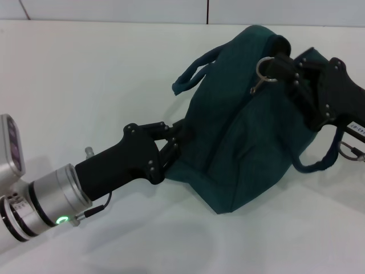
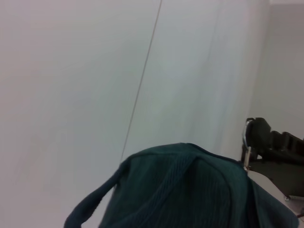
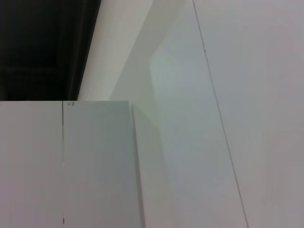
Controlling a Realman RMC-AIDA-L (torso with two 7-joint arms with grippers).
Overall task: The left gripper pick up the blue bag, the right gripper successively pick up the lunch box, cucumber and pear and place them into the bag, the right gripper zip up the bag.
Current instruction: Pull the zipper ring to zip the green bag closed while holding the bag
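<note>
1. You are looking at the blue bag [image 1: 239, 120] over the white table [image 1: 85, 85], right of centre in the head view — it reads as a dark teal fabric, bulging and held up at its top by your right gripper.
2. Your left gripper [image 1: 173, 147] is reaching in from the lower left, and its black fingers are closing on the bag's left edge, still slightly apart on the fabric.
3. Your right gripper [image 1: 278, 69] is coming in from the right edge at the top of the bag. Its fingers are sitting against a metal ring [image 1: 266, 69] with a small pull hanging below it; they are closed on the ring.
4. One carry strap [image 1: 191, 71] is looping off the bag at its upper left, and a second strap loop [image 1: 322, 160] is hanging out on the right, below the right arm.
5. A white label [image 1: 356, 127] is showing on the right arm with small dark print — too small for you to read.
6. A green light [image 1: 61, 219] is glowing on the silver wrist of the left arm.
7. The left wrist view is showing you the bag's top fold [image 2: 190, 190] with the right gripper [image 2: 254, 142] beside it; the right wrist view is showing only pale panels.
</note>
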